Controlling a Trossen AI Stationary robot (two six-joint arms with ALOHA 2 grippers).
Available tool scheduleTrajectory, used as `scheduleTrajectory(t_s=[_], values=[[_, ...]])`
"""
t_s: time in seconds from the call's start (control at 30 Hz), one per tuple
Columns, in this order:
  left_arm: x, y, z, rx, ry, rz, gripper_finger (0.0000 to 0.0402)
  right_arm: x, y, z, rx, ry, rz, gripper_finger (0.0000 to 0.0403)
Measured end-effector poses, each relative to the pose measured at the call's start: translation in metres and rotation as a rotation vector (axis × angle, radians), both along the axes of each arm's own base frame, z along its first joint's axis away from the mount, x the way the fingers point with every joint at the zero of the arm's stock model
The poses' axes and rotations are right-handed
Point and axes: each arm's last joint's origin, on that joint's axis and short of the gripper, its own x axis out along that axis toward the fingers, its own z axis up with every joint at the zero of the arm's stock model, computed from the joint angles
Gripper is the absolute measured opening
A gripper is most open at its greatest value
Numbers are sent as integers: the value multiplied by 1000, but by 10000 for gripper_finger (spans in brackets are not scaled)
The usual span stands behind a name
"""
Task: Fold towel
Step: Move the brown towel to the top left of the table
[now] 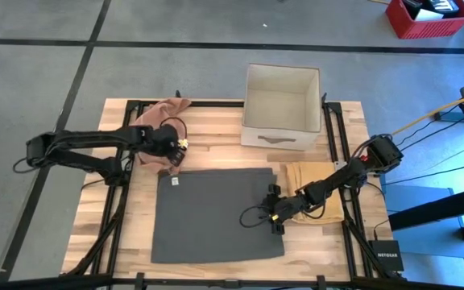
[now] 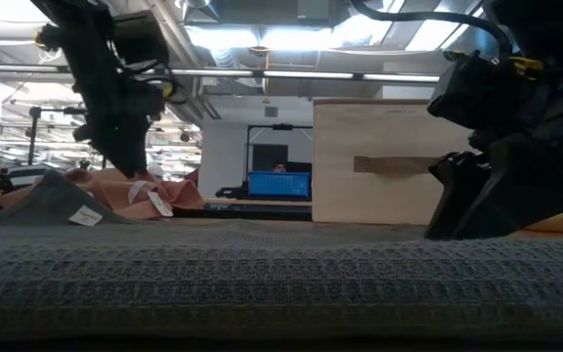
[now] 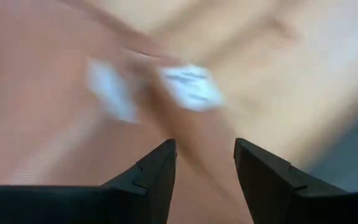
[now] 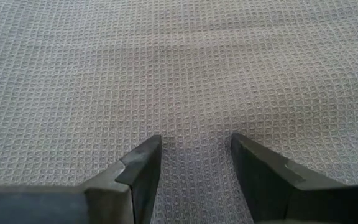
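The right gripper has its jaws spread, empty, over the right edge of the grey towel, which lies flat on the wooden table. The left gripper, jaws also spread and empty, hangs over the pink cloth near the towel's far left corner.

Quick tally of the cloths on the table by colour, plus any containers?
Grey towel: 1
Pinkish-brown cloth: 1
Tan folded cloth: 1
White box: 1
Total: 4
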Motion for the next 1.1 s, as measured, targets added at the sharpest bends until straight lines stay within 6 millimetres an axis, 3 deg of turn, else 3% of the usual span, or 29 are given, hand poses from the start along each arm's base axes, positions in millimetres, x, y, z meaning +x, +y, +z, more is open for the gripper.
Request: scheduleTrajectory(t_s=[0.13,0.27,0.43,0.63,0.8,0.87,0.97,1.1], values=[[3,-10,2,-276,-78,-80,155,0,0,0,1,1,0,198],[-1,-20,-19,-351,12,-74,155,0,-1,0,-14,-3,-12,198],[-10,-13,-45,-159,171,48,155,0,-2,0,-34,-10,-31,198],[-8,13,-59,61,169,170,155,0,-2,0,-54,-20,-51,198],[-4,39,-64,177,161,165,155,0,-2,0,-53,-23,-52,198],[0,49,-55,220,139,152,155,0,-2,0,-54,-23,-51,198],[11,57,-25,280,58,129,155,0,-2,0,-62,-23,-44,198],[21,43,22,301,-65,7,155,0,-2,11,-75,-25,-32,198]])
